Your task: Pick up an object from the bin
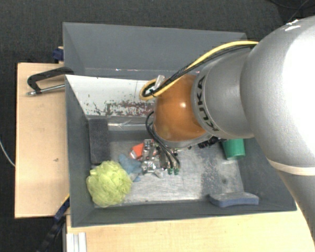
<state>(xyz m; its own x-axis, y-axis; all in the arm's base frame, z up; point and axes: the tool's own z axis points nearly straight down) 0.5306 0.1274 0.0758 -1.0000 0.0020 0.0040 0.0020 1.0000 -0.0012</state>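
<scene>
Counted in bin (76, 156): one yellow-green fuzzy ball (109, 182) in near-left corner; one pale blue soft piece (127, 166) touching ball's right side; one small orange-red piece (138, 150) just beyond the blue one, toward mid-floor; one green cylinder (232, 148) by right wall, partly under the arm; one flat blue-grey slab (234, 198) against near edge toward right corner; one dark grey flat pad (98, 140) along left wall. Six in all, none heaped.

Noted jaws down at mid-floor, beneath orange wrist cover (178, 112). Cannot tell their spread, nor whether anything sits pinched between them.

Placed orange-red piece and pale blue piece just left of jaws, orange-red one nearest; contact: cannot tell. Placed ball farther left, apart from jaws; cylinder and slab well apart to the right.
</scene>
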